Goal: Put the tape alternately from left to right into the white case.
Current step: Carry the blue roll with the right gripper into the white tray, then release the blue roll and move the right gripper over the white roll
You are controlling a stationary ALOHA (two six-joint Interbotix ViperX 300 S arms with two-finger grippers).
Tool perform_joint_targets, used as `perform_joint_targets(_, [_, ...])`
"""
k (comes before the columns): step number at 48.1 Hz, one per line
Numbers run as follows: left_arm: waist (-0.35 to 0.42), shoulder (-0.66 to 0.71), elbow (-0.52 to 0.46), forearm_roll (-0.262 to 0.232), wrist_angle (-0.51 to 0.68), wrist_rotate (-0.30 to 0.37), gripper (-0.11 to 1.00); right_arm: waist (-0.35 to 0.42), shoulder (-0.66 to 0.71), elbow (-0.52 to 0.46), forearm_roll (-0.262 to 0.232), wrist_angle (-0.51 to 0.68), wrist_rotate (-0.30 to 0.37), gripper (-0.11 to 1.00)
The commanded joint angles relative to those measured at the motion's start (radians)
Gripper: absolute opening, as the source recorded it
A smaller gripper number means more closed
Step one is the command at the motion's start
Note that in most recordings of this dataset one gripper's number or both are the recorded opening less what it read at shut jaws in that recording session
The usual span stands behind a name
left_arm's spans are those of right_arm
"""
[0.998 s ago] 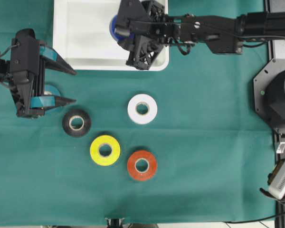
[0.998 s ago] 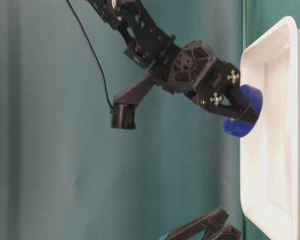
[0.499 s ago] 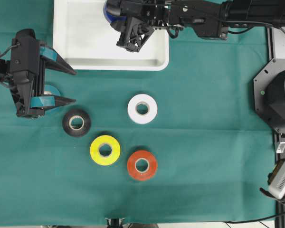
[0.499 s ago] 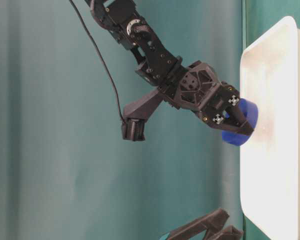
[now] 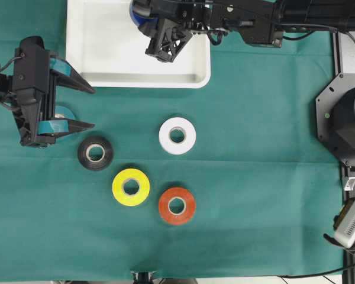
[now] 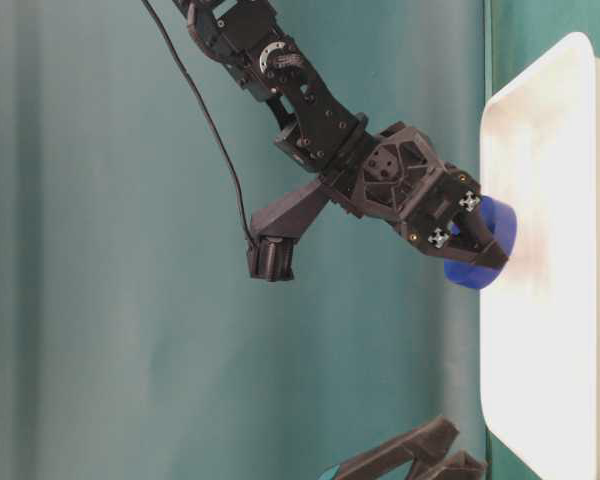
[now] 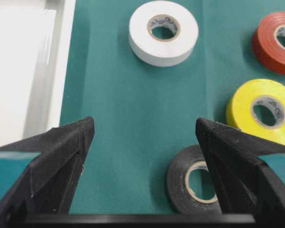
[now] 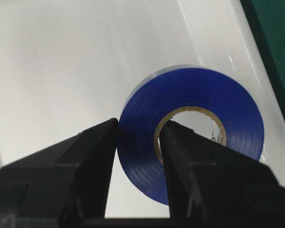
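My right gripper (image 5: pixel 144 19) is shut on the blue tape (image 5: pixel 137 13). One finger passes through its core and the other presses its outer wall (image 8: pixel 138 124). It holds the roll (image 8: pixel 147 137) tilted over the far part of the white case (image 5: pixel 136 80), close to the floor (image 6: pixel 550 400). My left gripper (image 5: pixel 92 108) stands open left of the case with nothing between its fingers (image 7: pixel 143 122). The teal roll (image 5: pixel 64 110) lies partly hidden under it. On the cloth lie the black (image 5: pixel 83 152), white (image 5: pixel 165 135), yellow (image 5: pixel 119 187) and red-orange (image 5: pixel 165 205) rolls.
A green cloth (image 5: pixel 254 177) covers the table. A black octagonal base (image 5: pixel 343 118) and a pale device (image 5: pixel 352 220) sit at the right edge. In the left wrist view the black roll (image 7: pixel 180 175) lies just beside the right finger.
My right gripper carried the blue roll from over the case's middle slightly leftward to over its far part, then nearly stopped. The left arm has not moved.
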Motion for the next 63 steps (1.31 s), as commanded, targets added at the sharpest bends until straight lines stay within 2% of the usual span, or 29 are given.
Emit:
perform_joint_targets(1, [-0.002, -0.006, -0.011, -0.003, -0.005, 0.000, 0.93, -0.002, -0.018, -0.025, -0.005, -0.006, -0.002, 0.02])
perform_joint_targets(16, [-0.002, -0.006, -0.011, -0.003, -0.003, 0.000, 0.93, -0.002, -0.018, -0.020, -0.005, -0.006, -0.002, 0.03])
perform_joint_targets(18, [-0.002, -0.006, -0.011, -0.003, -0.005, 0.000, 0.93, 0.000, -0.018, -0.018, -0.006, -0.005, -0.002, 0.05])
perform_joint_targets(23, [-0.002, -0.006, -0.012, -0.003, -0.003, 0.000, 0.93, -0.002, -0.020, -0.017, -0.006, -0.009, -0.002, 0.27])
perform_joint_targets(29, [-0.002, -0.006, -0.012, -0.003, 0.002, 0.000, 0.93, 0.000, -0.018, -0.017, -0.008, -0.011, -0.002, 0.65])
perform_joint_targets(33, [-0.002, -0.006, -0.012, -0.003, 0.003, 0.000, 0.93, -0.002, -0.018, -0.017, -0.008, -0.011, -0.002, 0.85])
perform_joint_targets(48, [-0.002, -0.006, -0.014, -0.003, 0.005, 0.000, 0.93, 0.000, -0.020, -0.015, -0.008, -0.011, -0.002, 0.85])
perform_joint_targets(63, [-0.002, -0.006, -0.015, -0.003, 0.003, 0.000, 0.93, 0.043, -0.074, 0.017, -0.008, -0.009, -0.002, 0.85])
